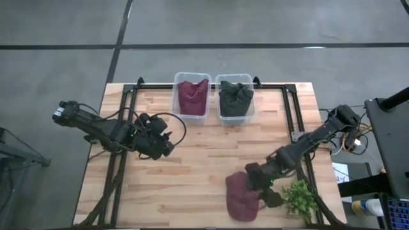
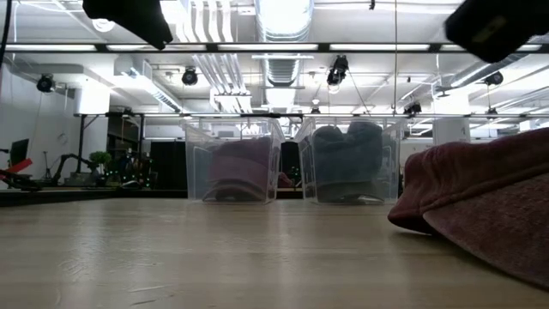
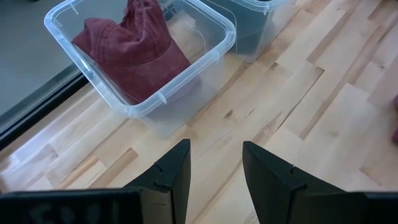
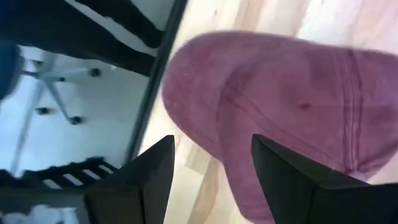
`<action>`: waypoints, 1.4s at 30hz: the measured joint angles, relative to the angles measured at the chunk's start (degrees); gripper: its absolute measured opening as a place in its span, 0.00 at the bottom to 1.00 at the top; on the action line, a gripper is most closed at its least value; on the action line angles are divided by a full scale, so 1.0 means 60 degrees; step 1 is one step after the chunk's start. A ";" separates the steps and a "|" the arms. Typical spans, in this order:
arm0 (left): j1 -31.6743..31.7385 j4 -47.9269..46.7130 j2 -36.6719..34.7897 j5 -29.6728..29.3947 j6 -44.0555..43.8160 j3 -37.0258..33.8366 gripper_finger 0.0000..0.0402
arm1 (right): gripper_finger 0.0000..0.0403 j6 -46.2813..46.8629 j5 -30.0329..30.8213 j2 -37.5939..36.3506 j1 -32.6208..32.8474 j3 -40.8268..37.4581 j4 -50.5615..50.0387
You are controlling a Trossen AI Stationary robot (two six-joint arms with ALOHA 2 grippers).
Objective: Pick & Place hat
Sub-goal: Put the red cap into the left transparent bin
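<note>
A: What carries everything?

B: A light wooden-plank table (image 1: 192, 166) on a grey concrete floor. The low view looks across it into a bright workshop with ceiling ducts and lamps.

A: Where is the hat?

B: A maroon cap (image 1: 241, 195) lies near the table's front edge, toward the right corner, beside a green plant sprig (image 1: 299, 198). Its long axis runs roughly front to back; I cannot tell which end is the brim.

A: And the right gripper (image 4: 211, 162)?

B: Just over the cap, fingers parted, holding nothing.

A: The left gripper (image 3: 215, 163)?

B: Over the table's left middle, partly open and empty, facing a clear bin (image 3: 140, 59) with another maroon cap. A second bin (image 1: 235, 97) beside it at the back edge holds a dark green hat.
</note>
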 joint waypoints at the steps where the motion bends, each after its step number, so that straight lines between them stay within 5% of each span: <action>1: 0.0001 -0.0021 0.0000 0.0000 0.0000 -0.0002 0.34 | 0.52 0.0058 0.0202 0.0000 0.0143 -0.0013 -0.0052; 7: 0.0001 -0.0089 0.0000 0.0000 -0.0001 0.0000 0.34 | 0.52 0.0100 0.1101 0.0007 0.0424 -0.0129 -0.0057; 29: 0.0005 -0.0140 -0.0004 0.0001 -0.0001 0.0000 0.34 | 0.51 -0.0926 0.0575 0.3190 0.0508 -0.0127 0.0018; 42: 0.0002 -0.0130 -0.0004 0.0000 -0.0001 0.0000 0.34 | 0.10 -0.0234 0.0708 0.2634 0.0537 -0.0208 -0.0050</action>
